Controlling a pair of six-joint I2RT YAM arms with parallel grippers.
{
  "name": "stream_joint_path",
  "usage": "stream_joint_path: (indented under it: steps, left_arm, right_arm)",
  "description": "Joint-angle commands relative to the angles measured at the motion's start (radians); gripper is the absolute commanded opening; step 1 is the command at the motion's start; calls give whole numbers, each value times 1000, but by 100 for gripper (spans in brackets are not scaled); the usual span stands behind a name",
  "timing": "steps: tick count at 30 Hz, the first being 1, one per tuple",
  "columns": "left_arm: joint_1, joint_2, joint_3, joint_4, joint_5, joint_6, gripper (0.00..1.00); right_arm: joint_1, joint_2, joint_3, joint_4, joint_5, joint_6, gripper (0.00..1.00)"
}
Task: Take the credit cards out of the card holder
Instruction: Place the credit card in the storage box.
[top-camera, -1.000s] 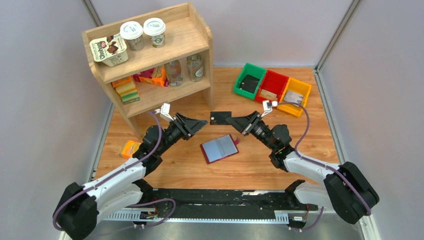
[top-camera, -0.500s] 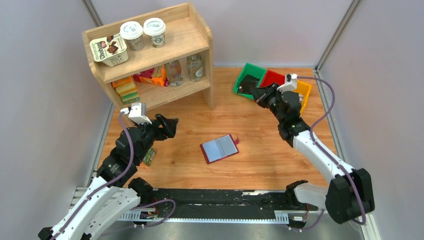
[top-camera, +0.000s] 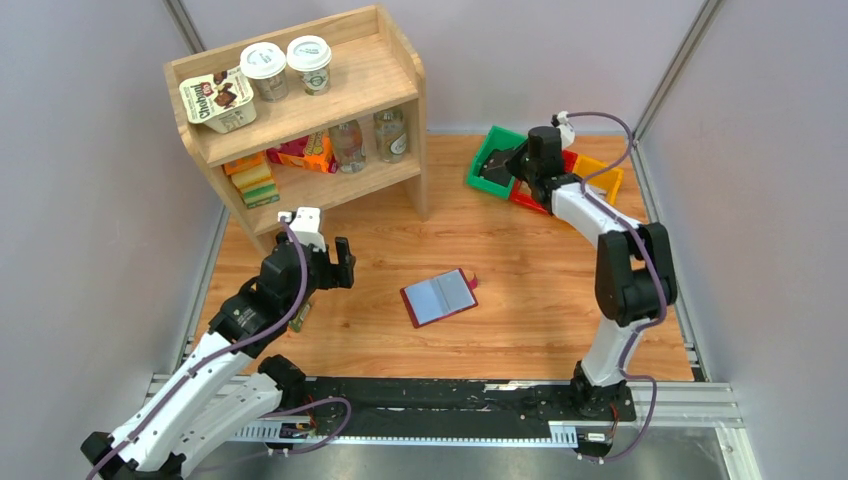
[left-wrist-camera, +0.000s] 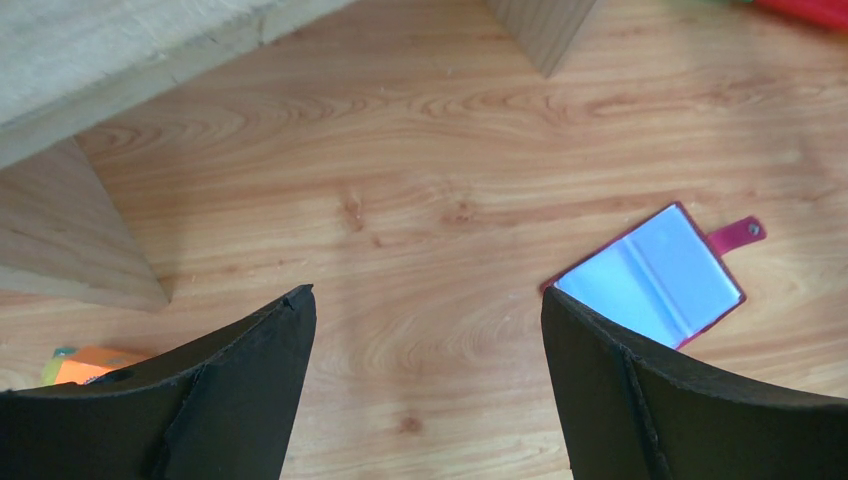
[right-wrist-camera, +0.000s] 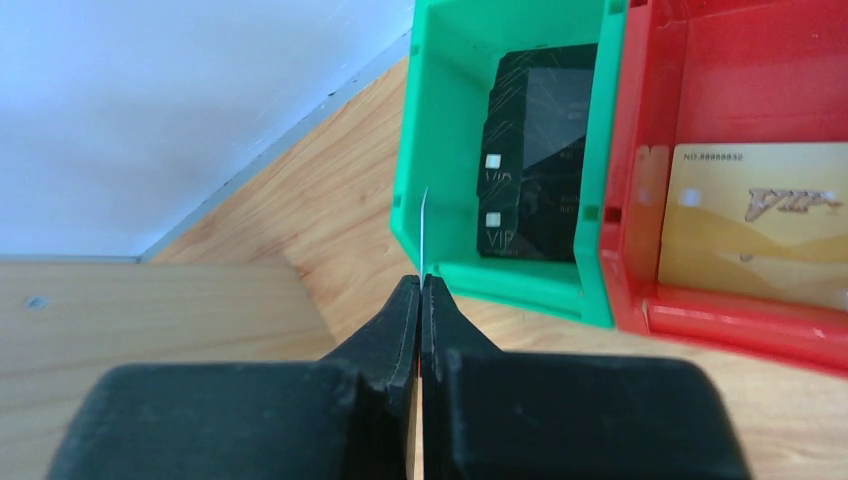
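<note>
The card holder (top-camera: 438, 297) lies open on the wooden table, maroon with grey clear sleeves facing up and its snap tab to the right; the left wrist view shows it too (left-wrist-camera: 650, 275). My left gripper (top-camera: 335, 265) (left-wrist-camera: 425, 310) hovers left of it, open, with nothing between its fingers. My right gripper (top-camera: 510, 168) (right-wrist-camera: 421, 282) is at the green bin (top-camera: 478, 170) (right-wrist-camera: 450, 130), shut on a credit card (right-wrist-camera: 425, 225) seen edge-on as a thin line at the bin's wall. Black cards (right-wrist-camera: 535, 150) lie inside that bin.
A red bin (right-wrist-camera: 640, 150) beside the green one holds a gold card (right-wrist-camera: 760, 220); a yellow bin (top-camera: 603, 180) follows. A wooden shelf (top-camera: 300, 110) with cups and bottles stands at the back left. An orange packet (left-wrist-camera: 85, 362) lies under my left arm.
Both grippers met over the table's middle with a black card. The right arm has since swung with the card to the green bin; the left gripper has drawn back left and opened.
</note>
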Motion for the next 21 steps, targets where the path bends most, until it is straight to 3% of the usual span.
stream_joint_path:
  steps: [1,6,14,21]
  left_arm:
    - [3,12,43,-37,24,16,90]
    - [4,15,47,-47,14,16,90]
    - [4,28,44,-52,54,13,90]
    - [3,29,47,-31,128,-22,90]
  right_arm:
    - [-3,129,164,-77,59,9,0]
    - [-3,277,316,-140,67,41,0]
    - [13,396,417,-186,90,86,2]
    - [19,306,365,-298,177,26,46]
